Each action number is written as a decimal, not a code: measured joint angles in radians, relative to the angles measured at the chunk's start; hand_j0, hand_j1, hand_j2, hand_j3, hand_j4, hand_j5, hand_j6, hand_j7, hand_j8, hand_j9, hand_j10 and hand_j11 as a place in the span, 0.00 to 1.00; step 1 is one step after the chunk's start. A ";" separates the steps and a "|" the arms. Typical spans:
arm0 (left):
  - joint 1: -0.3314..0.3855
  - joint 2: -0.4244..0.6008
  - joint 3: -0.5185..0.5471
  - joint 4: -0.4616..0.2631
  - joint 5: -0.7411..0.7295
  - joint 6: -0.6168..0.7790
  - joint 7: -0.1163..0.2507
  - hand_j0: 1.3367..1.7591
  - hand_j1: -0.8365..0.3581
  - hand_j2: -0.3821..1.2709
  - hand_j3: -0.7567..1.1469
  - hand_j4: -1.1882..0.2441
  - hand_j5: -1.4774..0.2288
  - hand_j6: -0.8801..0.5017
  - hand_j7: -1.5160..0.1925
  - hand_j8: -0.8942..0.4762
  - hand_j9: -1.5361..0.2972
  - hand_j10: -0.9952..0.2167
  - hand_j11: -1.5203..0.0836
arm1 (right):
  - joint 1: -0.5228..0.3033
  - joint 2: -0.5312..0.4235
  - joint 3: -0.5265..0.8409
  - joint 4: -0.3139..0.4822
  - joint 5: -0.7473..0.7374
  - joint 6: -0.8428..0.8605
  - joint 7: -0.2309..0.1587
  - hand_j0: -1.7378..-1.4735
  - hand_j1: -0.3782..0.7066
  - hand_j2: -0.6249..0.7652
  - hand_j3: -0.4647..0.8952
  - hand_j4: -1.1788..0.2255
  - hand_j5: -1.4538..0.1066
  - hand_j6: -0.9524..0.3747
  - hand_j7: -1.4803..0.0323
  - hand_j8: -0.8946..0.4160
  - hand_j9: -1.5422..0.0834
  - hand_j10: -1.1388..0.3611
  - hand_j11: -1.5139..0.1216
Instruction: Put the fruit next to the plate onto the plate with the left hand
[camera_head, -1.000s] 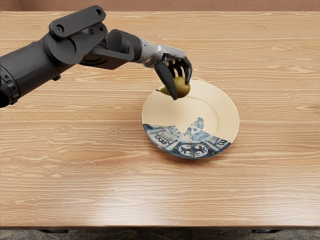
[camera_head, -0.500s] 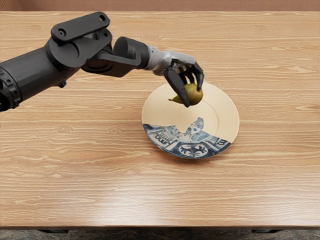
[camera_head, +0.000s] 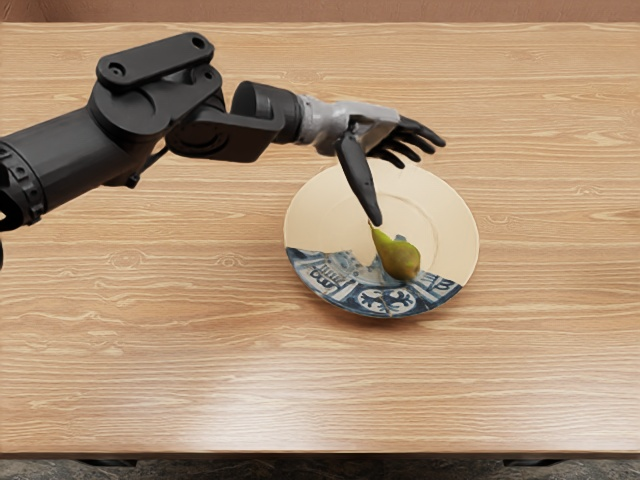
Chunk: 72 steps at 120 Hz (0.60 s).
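A yellow-green pear (camera_head: 397, 255) lies on the cream plate (camera_head: 440, 215), near its blue-patterned front part, stem end pointing up-left. My left hand (camera_head: 388, 160) hovers over the plate's back-left rim with its fingers spread and holding nothing. Its thumb (camera_head: 360, 180) points down toward the pear, ending just above the stem. The left arm comes in from the left edge. The right arm is out of view.
The plate sits right of centre on a wooden table (camera_head: 180, 330). The table's front edge runs along the bottom of the view. Nothing else stands on the table.
The left hand carried the pear rightward over the plate, then spread its fingers and let go. The pear dropped onto the plate and came to lie near the front pattern.
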 joint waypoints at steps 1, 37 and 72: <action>0.001 0.000 0.000 -0.001 -0.001 0.000 0.000 0.76 0.90 0.26 0.40 0.74 0.76 0.59 0.78 0.60 0.74 0.74 0.84 | 0.000 0.000 0.000 0.000 0.000 0.000 0.000 0.30 0.06 0.45 0.34 0.82 0.91 0.70 0.96 0.66 0.93 0.74 0.90; 0.072 0.169 -0.014 -0.181 -0.123 0.000 0.000 0.76 0.97 0.24 0.40 0.81 0.84 0.62 0.86 0.64 0.81 0.80 0.92 | 0.000 0.000 0.001 0.001 0.000 0.000 0.000 0.30 0.06 0.45 0.34 0.82 0.91 0.70 0.96 0.66 0.93 0.74 0.90; 0.179 0.506 -0.016 -0.470 -0.244 0.000 0.000 0.76 0.97 0.24 0.40 0.81 0.84 0.62 0.87 0.63 0.82 0.80 0.93 | -0.002 0.000 0.003 0.002 0.001 -0.001 0.002 0.30 0.06 0.45 0.34 0.82 0.91 0.70 0.96 0.66 0.93 0.74 0.90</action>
